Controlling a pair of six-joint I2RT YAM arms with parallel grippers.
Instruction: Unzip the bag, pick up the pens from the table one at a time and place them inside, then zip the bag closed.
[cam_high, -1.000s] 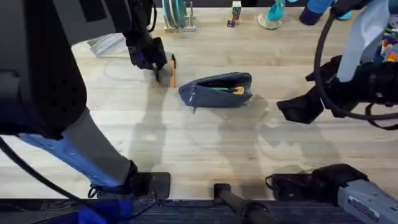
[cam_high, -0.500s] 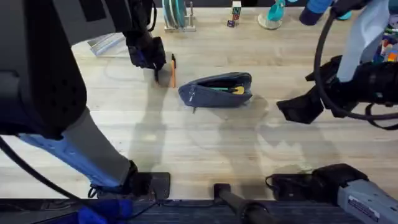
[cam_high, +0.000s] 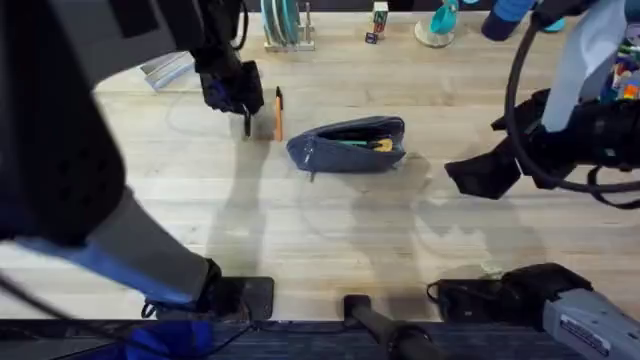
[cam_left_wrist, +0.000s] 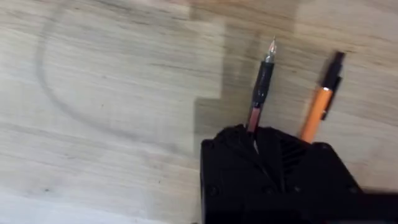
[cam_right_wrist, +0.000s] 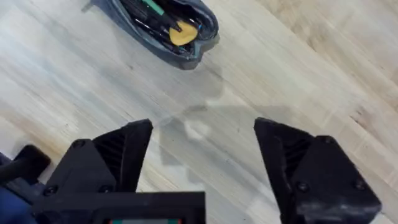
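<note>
The grey-blue bag (cam_high: 350, 146) lies unzipped mid-table, with green and yellow items showing inside (cam_right_wrist: 166, 25). Left of it, my left gripper (cam_high: 243, 104) is shut on the black pen (cam_high: 247, 123), whose clear tip sticks out past the fingers (cam_left_wrist: 262, 81). The orange pen (cam_high: 278, 113) lies flat on the table (cam_high: 330, 230) just beside it, between the gripper and the bag (cam_left_wrist: 319, 107). My right gripper (cam_high: 478, 176) hovers to the right of the bag, open with nothing between its fingers (cam_right_wrist: 204, 127).
Along the table's far edge stand a teal rack (cam_high: 283, 24), small boxes (cam_high: 378, 22) and a teal object (cam_high: 438, 26). A grey flat item (cam_high: 168, 70) lies at the far left. Bare wood stretches between the bag and the arm bases.
My left gripper has risen a little with the black pen, drawing it away from the orange pen. The bag and the right arm have not moved.
</note>
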